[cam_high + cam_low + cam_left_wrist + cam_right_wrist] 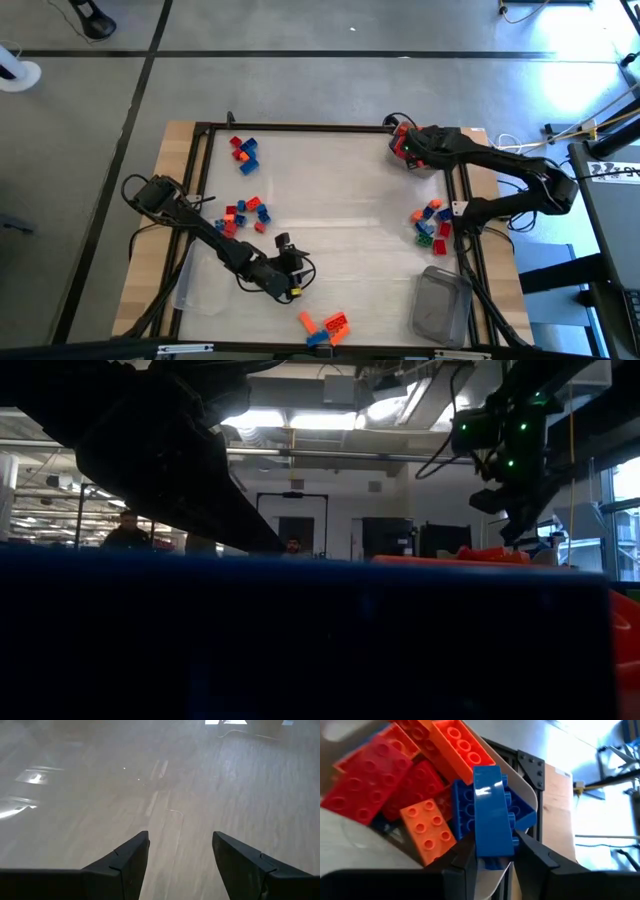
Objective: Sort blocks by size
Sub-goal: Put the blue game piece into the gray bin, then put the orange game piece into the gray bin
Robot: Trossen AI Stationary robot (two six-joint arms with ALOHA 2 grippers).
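Observation:
The blocks lie in loose groups on the table: red and blue ones at the far left (243,152), red, orange and blue ones at mid left (245,213), mixed ones at the right (432,222), and orange and blue ones at the near edge (325,325). At the far right corner my right gripper (405,146) is shut on a blue block (492,815). It hangs over a clear tub (527,790) filled with red, orange and blue blocks. My left gripper (290,270) stands open low over bare table (180,850). My right gripper pinches the blue block's lower end (495,847) between its two fingers, one on each long side. The fingers slant down from the table's right. The block stands on end in the hold, its far end over the blocks in the tub.
A grey-tinted clear tub (443,305) stands at the near right, and another clear tub (195,290) lies at the near left beside the left arm. A black frame (300,127) runs around the work surface. In the low view a blue block (300,640) fills the foreground.

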